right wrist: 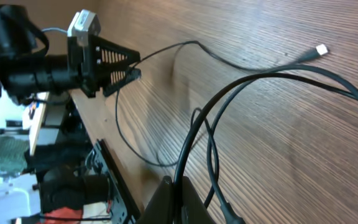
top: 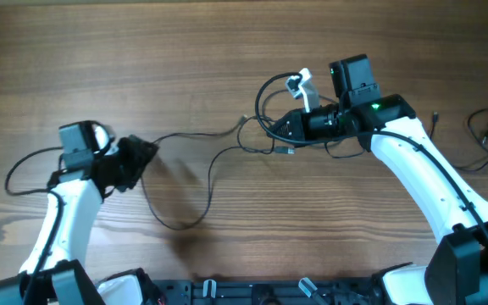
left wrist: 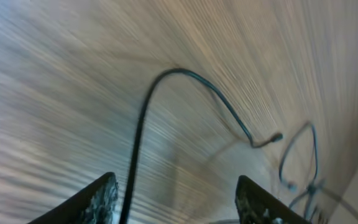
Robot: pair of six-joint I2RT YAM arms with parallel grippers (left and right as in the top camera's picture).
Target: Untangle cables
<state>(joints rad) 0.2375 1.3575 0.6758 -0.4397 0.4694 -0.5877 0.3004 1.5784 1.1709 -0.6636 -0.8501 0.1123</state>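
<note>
Right pincer (top: 278,127) is clenching the cables (left wrist: 140,130); left pincer (left wrist: 176,182) is gaping around one strand. Loops are lying snarled, so untangling is looking mostly undone.

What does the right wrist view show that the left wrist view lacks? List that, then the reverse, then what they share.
Right wrist only: the left gripper seen from outside, a silvery plug tip, and clutter beyond the edge of the wooden table. Left wrist only: the left gripper's own fingers either side of one strand. Both: thin dark cables lying on the wood.
</note>
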